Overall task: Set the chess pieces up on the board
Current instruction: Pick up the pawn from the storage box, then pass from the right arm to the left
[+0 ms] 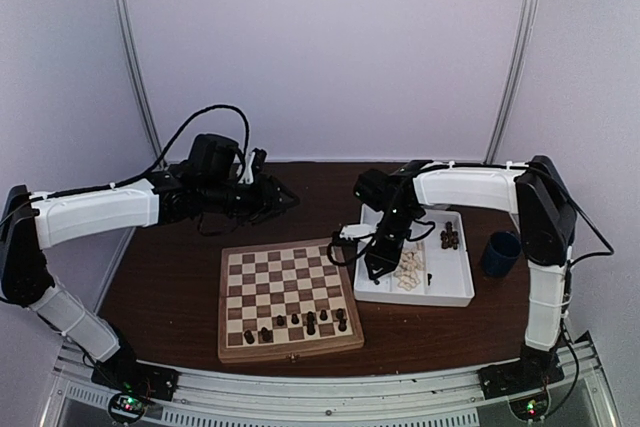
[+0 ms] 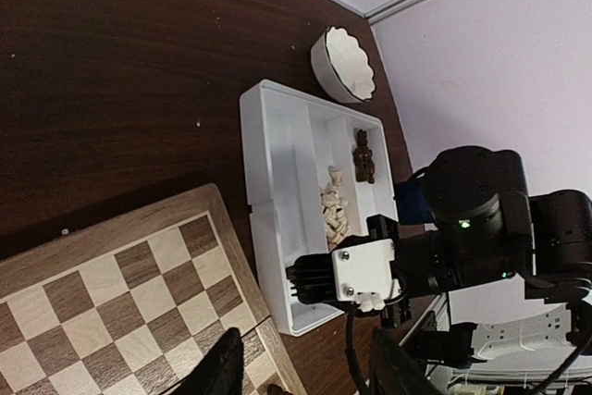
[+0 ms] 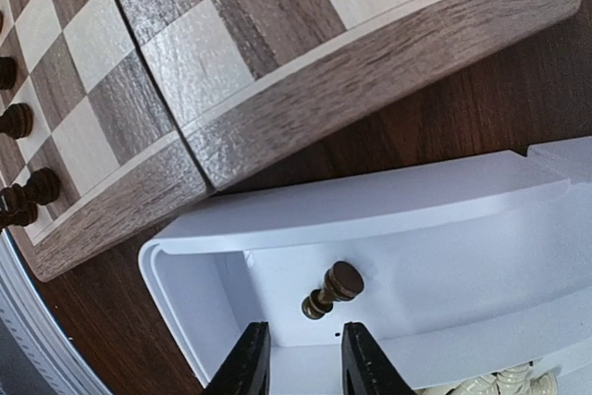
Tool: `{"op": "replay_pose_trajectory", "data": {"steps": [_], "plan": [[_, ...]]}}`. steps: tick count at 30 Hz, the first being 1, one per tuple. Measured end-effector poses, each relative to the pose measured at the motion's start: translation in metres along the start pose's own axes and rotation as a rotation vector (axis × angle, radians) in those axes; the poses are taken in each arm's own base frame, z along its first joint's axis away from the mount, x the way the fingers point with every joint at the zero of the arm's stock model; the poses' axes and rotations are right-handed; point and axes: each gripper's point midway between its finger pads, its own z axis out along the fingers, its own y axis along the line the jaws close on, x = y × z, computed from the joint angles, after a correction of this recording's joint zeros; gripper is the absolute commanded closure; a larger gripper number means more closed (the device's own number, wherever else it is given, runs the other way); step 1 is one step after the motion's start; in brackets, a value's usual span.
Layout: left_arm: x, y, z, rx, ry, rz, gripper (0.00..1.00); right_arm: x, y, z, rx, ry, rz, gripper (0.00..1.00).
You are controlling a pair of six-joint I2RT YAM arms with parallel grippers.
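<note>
The board (image 1: pixel 288 297) has a checkered pattern of light and dark brown squares inside a tan frame, and the chess pieces (image 1: pixel 310 324) on its near rows are dark brown. The tray (image 1: pixel 455 292) is plain white and holds cream pieces (image 1: pixel 408 269) and some dark brown pieces (image 1: pixel 449 237). The tabletop (image 1: pixel 170 277) is a dark reddish brown wood, and the cup (image 1: pixel 499 252) is dark blue.

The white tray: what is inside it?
Cream pieces, a few dark pieces, one fallen dark piece near the right gripper. The arm hides part of the tray from above.
</note>
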Motion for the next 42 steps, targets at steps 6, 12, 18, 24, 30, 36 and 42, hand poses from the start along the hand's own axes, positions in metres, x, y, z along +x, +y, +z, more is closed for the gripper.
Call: {"op": "replay_pose_trajectory", "data": {"steps": [6,12,18,24,30,36,42], "plan": [[0.002,0.004,0.001,-0.013,0.006,0.003,0.54,-0.004,-0.008,0.010,0.010,0.021,0.047,0.69],[0.002,0.005,0.001,-0.017,0.005,0.003,0.54,0.001,-0.010,0.029,-0.011,0.067,0.094,0.71],[0.002,0.006,0.001,-0.022,0.004,0.003,0.54,0.002,-0.010,0.031,-0.011,0.073,0.133,0.69],[0.002,0.006,0.001,-0.022,0.004,0.003,0.55,0.004,-0.013,0.031,0.004,0.082,0.145,0.80],[0.002,0.007,0.002,-0.024,0.008,0.007,0.55,0.006,-0.015,0.030,0.015,0.084,0.155,0.85],[-0.001,0.004,0.006,-0.007,-0.006,0.059,0.55,-0.007,-0.024,-0.016,-0.075,-0.060,0.265,0.86],[-0.019,-0.037,0.008,0.081,-0.164,0.280,0.49,-0.045,-0.069,-0.127,-0.222,-0.490,0.489,0.87]]}}
